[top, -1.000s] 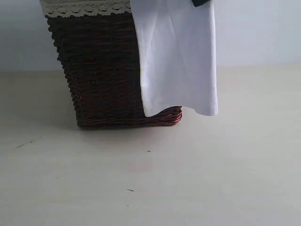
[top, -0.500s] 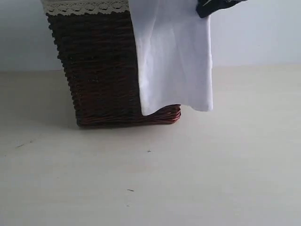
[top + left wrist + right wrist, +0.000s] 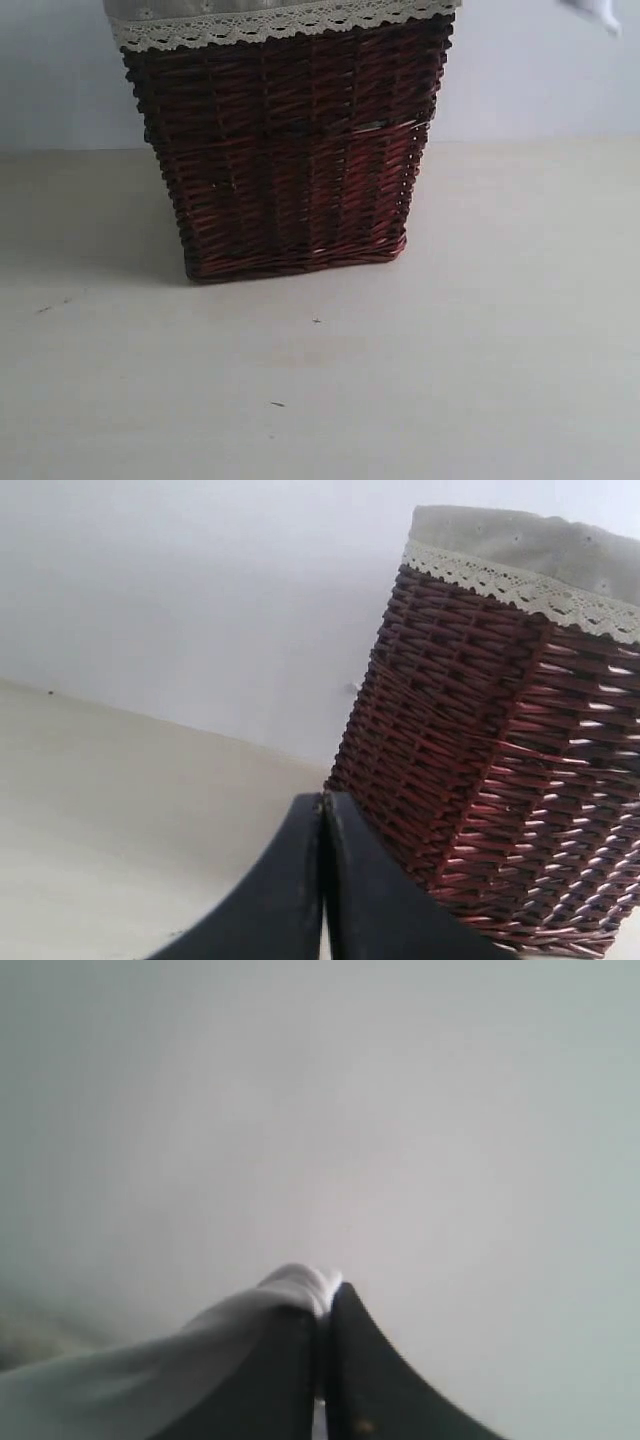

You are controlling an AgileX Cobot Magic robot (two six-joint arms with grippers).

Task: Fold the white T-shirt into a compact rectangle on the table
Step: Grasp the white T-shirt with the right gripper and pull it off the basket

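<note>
Pinching a bunched fold of the T-shirt (image 3: 150,1375), your right gripper (image 3: 326,1305) has its jaws clamped tight on the cloth. Only a white scrap shows in the exterior view's upper right corner. Your left gripper (image 3: 322,810) is closed on nothing, near the basket (image 3: 500,740).

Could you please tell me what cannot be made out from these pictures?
- The white T-shirt: the right wrist view shows only a blurred fold pinched in the right gripper; the exterior view only a white scrap at its top edge. Its lettering and shape are cut off.
- The basket contents: its own wall hides them in the left wrist view; the exterior view's top edge crops the rim.
- The left gripper: outside the exterior view.
</note>
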